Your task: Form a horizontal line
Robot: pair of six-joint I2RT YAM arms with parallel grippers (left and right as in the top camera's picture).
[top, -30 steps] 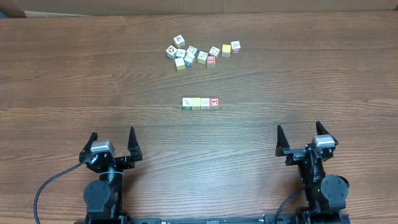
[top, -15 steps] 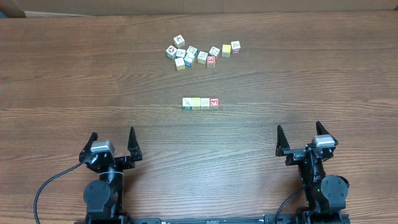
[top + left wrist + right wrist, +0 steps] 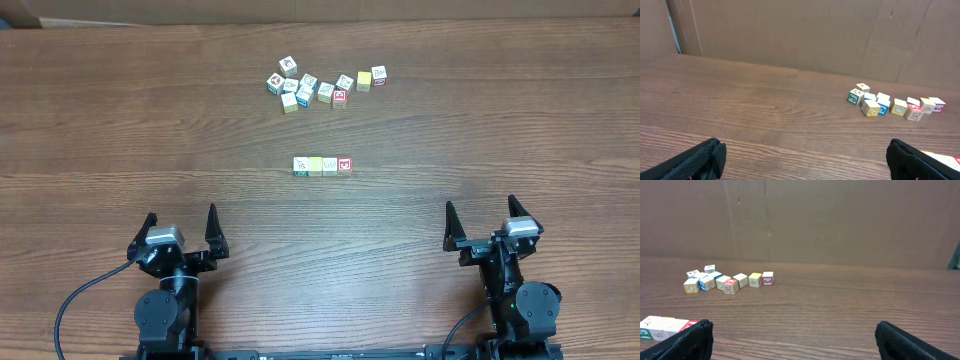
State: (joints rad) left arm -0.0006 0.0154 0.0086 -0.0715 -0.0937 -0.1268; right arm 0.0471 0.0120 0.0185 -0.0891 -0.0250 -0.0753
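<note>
The horizontal line (image 3: 323,165) is a short straight row of small picture cubes at the table's middle, white-green at its left end and red-faced at its right end, touching edge to edge. Its ends also peek in as the horizontal line (image 3: 946,160) beside my left finger and the horizontal line (image 3: 662,324) at the lower left of the right wrist view. My left gripper (image 3: 181,215) stands open near the front edge, well short of the row, and holds nothing. My right gripper (image 3: 481,205) is open and bare too. The wrist views show the left gripper (image 3: 802,161) and right gripper (image 3: 792,341) with only wood between the fingers.
A loose cluster of similar cubes (image 3: 322,84) lies farther back, also seen as the cluster (image 3: 895,103) and the cluster (image 3: 726,280). A brown cardboard wall (image 3: 840,220) stands behind the table. Bare wood table (image 3: 480,120) surrounds the cubes.
</note>
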